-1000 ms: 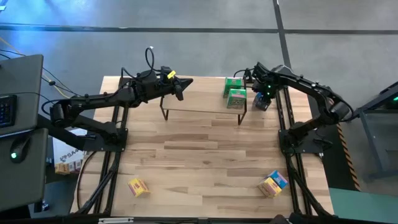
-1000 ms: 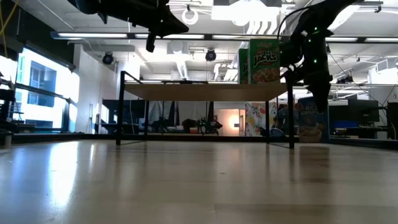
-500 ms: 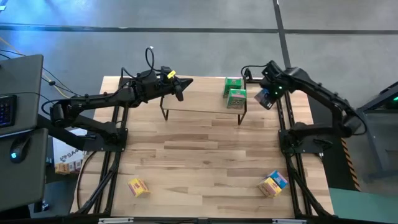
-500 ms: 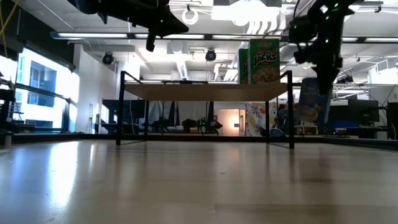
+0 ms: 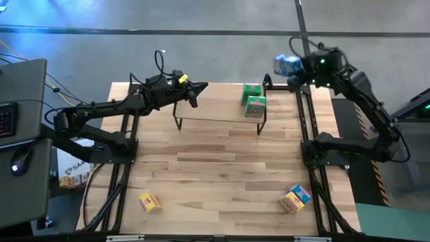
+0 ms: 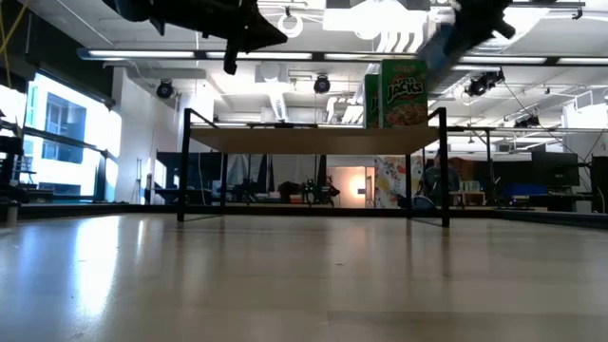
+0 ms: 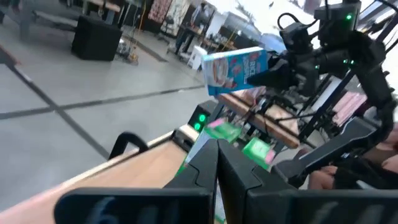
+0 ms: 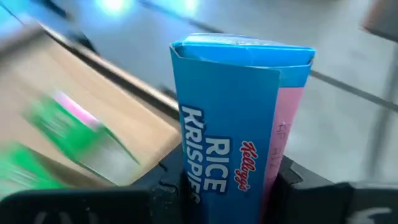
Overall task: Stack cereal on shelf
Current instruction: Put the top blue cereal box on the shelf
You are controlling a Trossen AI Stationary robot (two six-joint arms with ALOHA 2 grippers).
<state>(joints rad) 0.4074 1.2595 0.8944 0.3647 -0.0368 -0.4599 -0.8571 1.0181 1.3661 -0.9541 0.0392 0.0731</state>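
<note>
Now the right hand (image 5: 293, 67) is clamped on a blue cereal box (image 5: 285, 64) at upper right, beyond the shelf (image 5: 215, 111) holding two green boxes (image 5: 254, 102); left hand (image 5: 201, 87) is closed, empty.

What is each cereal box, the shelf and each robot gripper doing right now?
Blue cereal box: held in the air, off the table.
Two green cereal boxes: upright on the shelf's right end.
Shelf: standing on the table, left part bare.
Yellow box: lying on the table.
Yellow and blue boxes: lying together on the table.
Right gripper: shut on the blue cereal box.
Left gripper: shut, holding nothing.
</note>
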